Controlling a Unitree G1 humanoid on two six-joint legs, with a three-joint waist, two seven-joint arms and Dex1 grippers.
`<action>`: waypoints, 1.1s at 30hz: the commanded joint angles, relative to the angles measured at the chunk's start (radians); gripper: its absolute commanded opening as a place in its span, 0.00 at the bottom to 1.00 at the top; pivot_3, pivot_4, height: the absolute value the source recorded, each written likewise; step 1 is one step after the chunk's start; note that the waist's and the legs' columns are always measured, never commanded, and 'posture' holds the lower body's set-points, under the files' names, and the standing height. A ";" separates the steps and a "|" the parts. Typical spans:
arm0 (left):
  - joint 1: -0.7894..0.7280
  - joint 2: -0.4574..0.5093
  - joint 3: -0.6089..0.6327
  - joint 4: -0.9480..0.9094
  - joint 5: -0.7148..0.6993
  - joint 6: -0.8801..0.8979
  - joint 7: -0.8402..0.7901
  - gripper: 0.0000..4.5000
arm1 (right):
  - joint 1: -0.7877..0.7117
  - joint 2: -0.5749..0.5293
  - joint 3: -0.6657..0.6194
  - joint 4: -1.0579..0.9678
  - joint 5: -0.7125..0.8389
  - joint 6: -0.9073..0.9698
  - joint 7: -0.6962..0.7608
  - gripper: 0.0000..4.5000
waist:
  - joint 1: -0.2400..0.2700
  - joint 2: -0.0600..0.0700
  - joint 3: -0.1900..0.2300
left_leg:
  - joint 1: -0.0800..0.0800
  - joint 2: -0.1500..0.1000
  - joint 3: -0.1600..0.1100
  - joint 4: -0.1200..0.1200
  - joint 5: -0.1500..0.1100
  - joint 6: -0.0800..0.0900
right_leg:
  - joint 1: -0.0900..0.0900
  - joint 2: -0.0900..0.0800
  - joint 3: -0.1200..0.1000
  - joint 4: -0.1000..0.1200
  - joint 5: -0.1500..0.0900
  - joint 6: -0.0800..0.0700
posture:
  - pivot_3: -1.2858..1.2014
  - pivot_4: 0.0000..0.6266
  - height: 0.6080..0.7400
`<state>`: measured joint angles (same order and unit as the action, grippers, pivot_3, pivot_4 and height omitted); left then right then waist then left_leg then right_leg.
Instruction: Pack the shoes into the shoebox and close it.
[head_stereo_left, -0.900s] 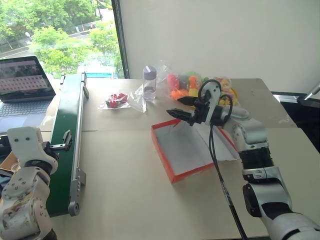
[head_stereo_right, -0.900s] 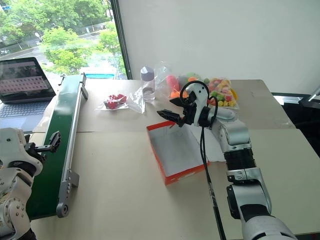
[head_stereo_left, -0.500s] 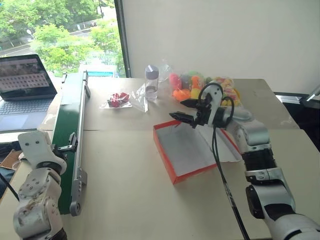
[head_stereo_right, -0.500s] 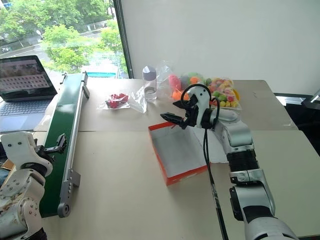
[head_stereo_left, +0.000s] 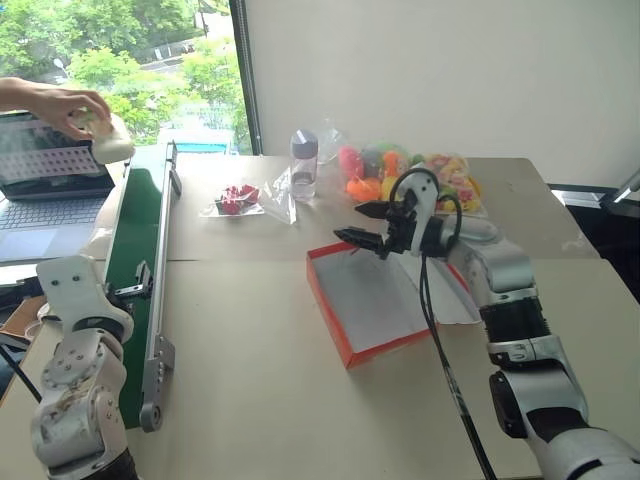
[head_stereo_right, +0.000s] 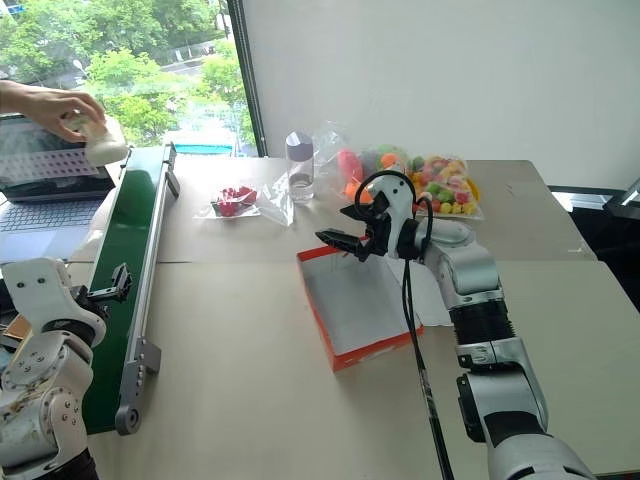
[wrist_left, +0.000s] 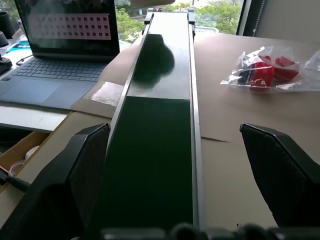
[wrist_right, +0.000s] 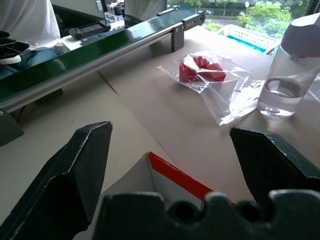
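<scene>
Hovering with my right claw (head_stereo_left: 362, 224) spread wide and empty over the far corner of the shoebox (head_stereo_left: 375, 300), I see the box lying open on the surface (head_stereo_left: 250, 380), white inside, nothing packed in it, its lid folded out flat on the side toward my right arm. My left claw (wrist_left: 175, 165) is also spread wide and holds nothing, looking along the green conveyor (head_stereo_left: 140, 260) that runs beside the laptop (head_stereo_left: 45, 165). One cream shoe (head_stereo_left: 105, 145) is in a person's hand (head_stereo_left: 60, 105) above the far end of that conveyor; I cannot see the second one. I judge the shoe light and somewhat springy, a moulded clog with a smooth skin that could slide between hard fingers, so I would pinch it across the sidewall or heel rim, where the opening gives an edge, not over the rounded toe. The shoebox looks like thin cardboard, stiff along its edges but easy to shove or dent, so the lid wants a gentle push near its free edge.
</scene>
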<state>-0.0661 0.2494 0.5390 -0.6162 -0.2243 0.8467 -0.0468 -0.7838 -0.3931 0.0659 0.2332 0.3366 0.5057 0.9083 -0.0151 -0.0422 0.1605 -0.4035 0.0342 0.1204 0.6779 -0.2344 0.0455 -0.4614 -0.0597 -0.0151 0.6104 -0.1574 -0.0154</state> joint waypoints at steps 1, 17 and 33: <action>-0.032 0.012 -0.027 -0.001 0.003 -0.036 0.011 0.99 | -0.023 0.013 -0.003 -0.040 0.005 0.000 -0.012 1.00 | 0.000 0.000 0.000 | 0.000 0.000 0.000 0.000 0.000 0.000 | 0.000 0.000 0.000 0.000 0.000 0.000 | 0.52 0.24 1.00; -0.133 0.067 -0.030 0.128 0.042 -0.006 0.083 0.99 | -0.017 0.032 0.020 -0.094 0.011 0.030 -0.028 1.00 | 0.000 0.000 0.000 | -0.002 0.000 -0.001 -0.001 0.000 0.000 | -0.002 0.000 -0.001 0.000 0.001 0.002 | 0.52 0.24 1.00; -0.200 0.153 0.000 0.319 0.028 -0.125 0.044 0.99 | -0.009 0.046 0.021 -0.173 0.051 0.097 -0.020 1.00 | 0.002 0.000 0.000 | -0.006 0.000 0.000 -0.001 0.000 0.000 | -0.006 -0.001 -0.002 0.000 0.005 -0.005 | 0.52 0.24 1.00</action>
<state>-0.2440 0.3830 0.5377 -0.2941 -0.1951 0.7606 0.0059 -0.7836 -0.3454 0.1062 0.1136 0.3625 0.5935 0.8802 -0.0129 -0.0422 0.1606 -0.4099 0.0344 0.1200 0.6765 -0.2347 0.0457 -0.4683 -0.0610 -0.0169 0.6100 -0.1523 -0.0201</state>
